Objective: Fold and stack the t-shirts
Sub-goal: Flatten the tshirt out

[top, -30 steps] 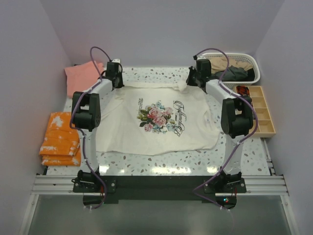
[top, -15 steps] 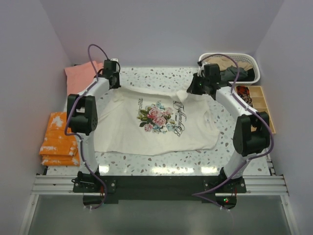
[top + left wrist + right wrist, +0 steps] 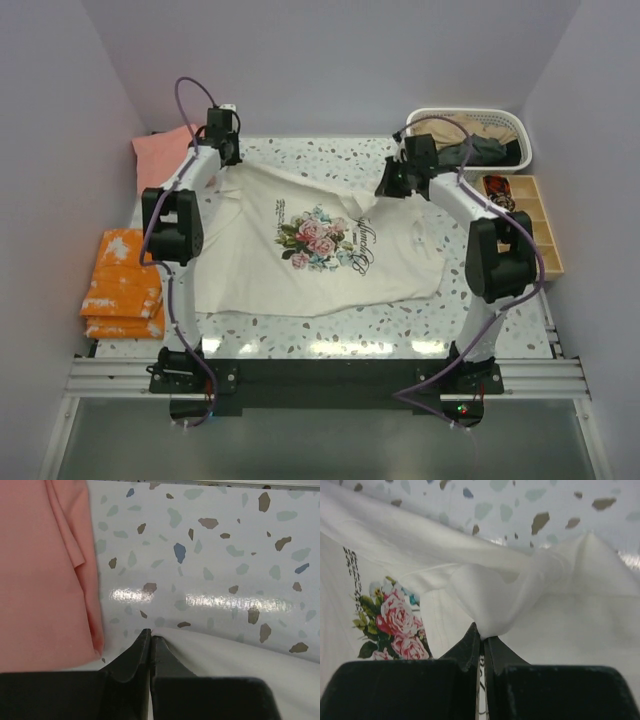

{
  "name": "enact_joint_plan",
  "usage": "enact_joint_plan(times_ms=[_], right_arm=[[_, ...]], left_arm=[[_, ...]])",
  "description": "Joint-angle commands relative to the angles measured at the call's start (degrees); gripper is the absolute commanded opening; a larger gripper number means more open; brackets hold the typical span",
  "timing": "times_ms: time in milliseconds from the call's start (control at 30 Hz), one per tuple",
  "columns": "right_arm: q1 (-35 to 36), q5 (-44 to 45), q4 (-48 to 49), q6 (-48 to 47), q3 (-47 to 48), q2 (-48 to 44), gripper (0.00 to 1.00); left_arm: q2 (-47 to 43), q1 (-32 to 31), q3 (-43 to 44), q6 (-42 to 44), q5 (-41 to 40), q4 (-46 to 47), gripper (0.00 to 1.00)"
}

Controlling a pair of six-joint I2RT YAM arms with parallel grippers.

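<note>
Held cream rose-print cotton t-shirt (image 3: 320, 255), far edge pinched tight in left gripper (image 3: 226, 160) and right gripper (image 3: 386, 186). Likely straightening before folding.

**Obscured and cropped items**

- Cream shirt (image 3: 300, 270): the script lettering is too small to read from above. The far right corner is hidden under the right arm (image 3: 440, 190).
- Pink shirt (image 3: 40, 570): cut off by the left and top edges of the left wrist view.
- Clothes (image 3: 488, 148) in basket (image 3: 522, 150): partly behind the same arm.
- Wooden tray (image 3: 545, 255): contents too small to identify.
</note>
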Motion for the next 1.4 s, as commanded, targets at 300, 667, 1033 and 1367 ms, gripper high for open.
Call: enact_joint_plan(times_ms=[300, 667, 1033, 1367], right_arm=[[-0.27, 1.76, 15.44, 1.47, 31.86, 25.58, 0.46], [-0.36, 9.41, 17.25, -3.45, 13.06, 4.33, 0.75], [-0.18, 5.19, 12.56, 0.07, -7.6, -3.78, 0.72], [0.34, 3.79, 10.55, 1.91, -16.13, -3.6, 0.67]], left_arm=[[0.71, 6.3, 2.63, 0.59, -7.11, 5.74, 1.0], [-21.96, 2.98, -19.61, -5.65, 12.54, 16.31, 1.0], [-20.93, -8.54, -39.45, -18.13, 27.16, 25.58, 1.0], [-23.64, -10.82, -52.13, -17.96, 25.06, 26.68, 1.0]])
